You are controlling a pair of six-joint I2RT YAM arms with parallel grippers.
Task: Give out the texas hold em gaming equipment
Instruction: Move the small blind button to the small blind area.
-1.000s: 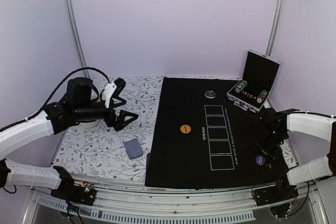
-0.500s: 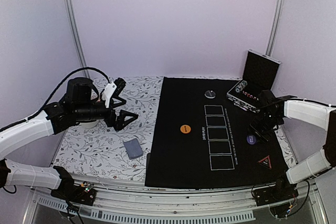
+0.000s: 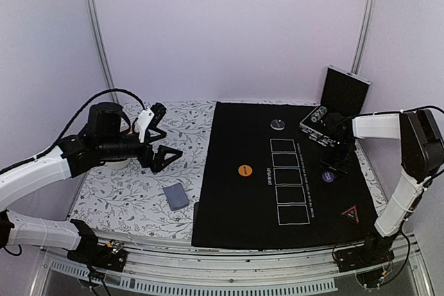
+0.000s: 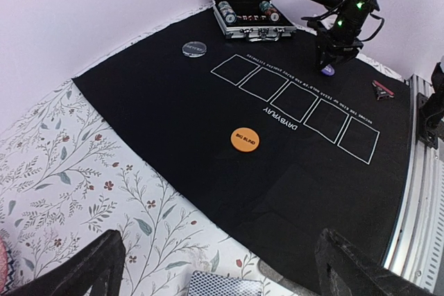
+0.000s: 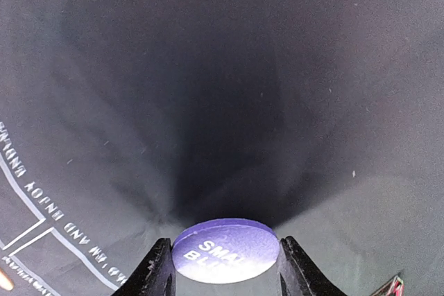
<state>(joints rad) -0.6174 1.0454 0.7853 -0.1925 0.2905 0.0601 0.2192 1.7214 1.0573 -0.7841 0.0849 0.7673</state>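
My right gripper (image 5: 225, 272) is shut on the purple button disc (image 5: 225, 250), its fingers against the disc's two edges. It holds the disc low over the black mat (image 3: 236, 206), right of the printed card boxes (image 3: 290, 179); in the top view the purple disc (image 3: 329, 176) shows below the right gripper (image 3: 333, 168). An orange disc (image 3: 245, 170) and a silver disc (image 3: 277, 124) lie on the mat. The red triangle marker (image 3: 350, 213) lies near the front right. My left gripper (image 3: 165, 149) hangs open over the floral cloth, above the card deck (image 3: 176, 196).
An open silver-edged case (image 3: 338, 102) with rows of chips (image 4: 229, 12) stands at the back right of the mat. The floral cloth (image 3: 125, 199) covers the table's left part. The left arm's cable (image 3: 104, 95) loops above it.
My right gripper has carried the purple disc from the front right, near the triangle marker, away from me and leftward to beside the card boxes. The left arm has not moved.
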